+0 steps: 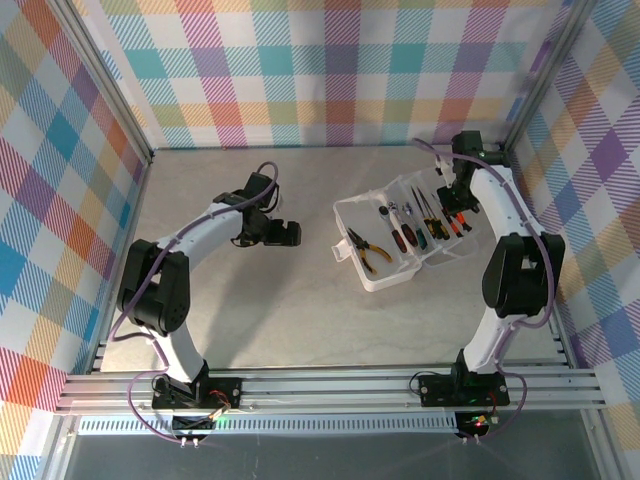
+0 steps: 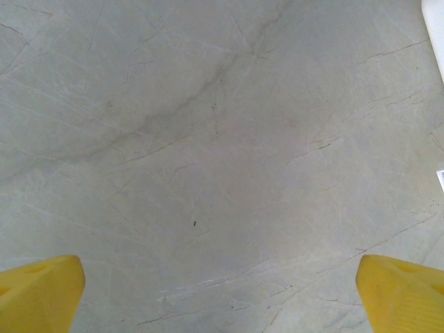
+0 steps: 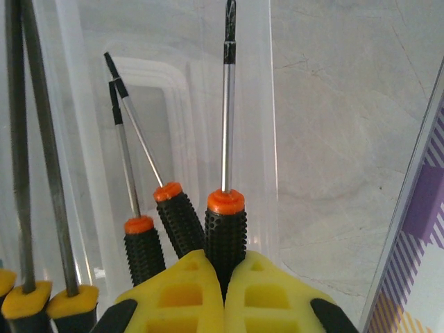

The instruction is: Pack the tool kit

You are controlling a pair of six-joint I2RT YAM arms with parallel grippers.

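Obs: left tool (image 2: 222,298) has its fingers spread wide with nothing between them. It hovers over bare tabletop (image 2: 208,139), left of the tool kit box (image 1: 385,268).

Right tool (image 3: 223,270) has its fingers closed together, pinching the black knurled handle of an orange-collared screwdriver (image 3: 225,232) at the box's right side. Two matching screwdrivers (image 3: 142,253) lie just beside it.

The box sits open, right of tabletop centre. Yellow-handled pliers (image 1: 363,250) lie in its left part.

free: table (image 1: 300,320) left and front | blocked: open box (image 1: 352,215) right-centre, screwdrivers (image 1: 425,225) inside
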